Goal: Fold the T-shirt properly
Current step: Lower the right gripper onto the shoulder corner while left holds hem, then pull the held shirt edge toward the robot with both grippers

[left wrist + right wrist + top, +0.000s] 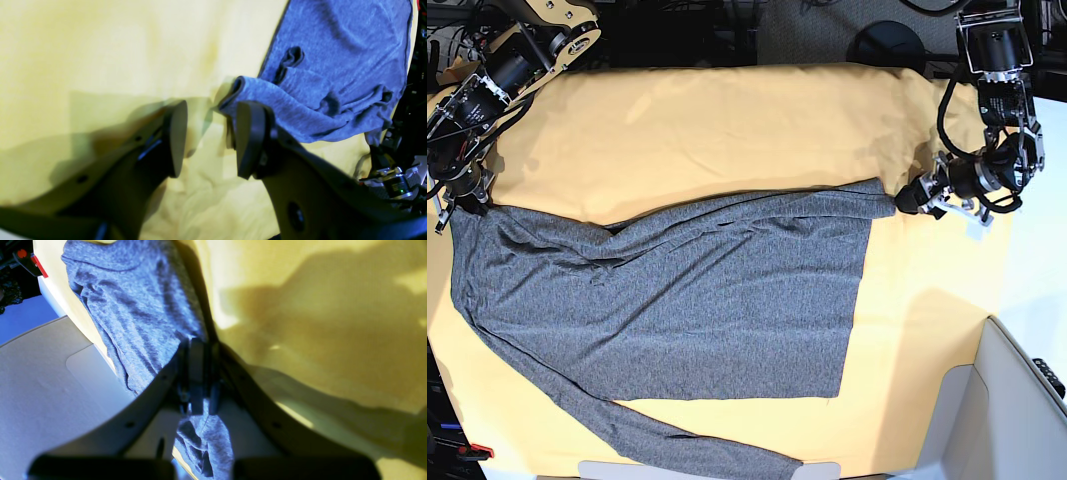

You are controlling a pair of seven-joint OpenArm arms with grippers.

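The yellow-orange cloth (pixel 727 120) covers my surface, and I use it as my landmark. At its left edge in the base view my right arm comes down from the upper left corner, and my right claw (pixel 465 196) sits at the cloth's left border, pinched tight on a bunched corner of the T-shirt (pixel 677 290); the wrist view shows grey knit squeezed between the shut jaws. The T-shirt lies flat across the middle of the cloth, one sleeve trailing along the cloth's lower edge, another reaching toward its right side. There my left arm hangs down from the upper right corner, bent inward, and my left claw (pixel 208 140) stands partly open, empty, one fingertip just beside the sleeve cuff (pixel 238 91). Nothing lies between the cuff and my fingers.
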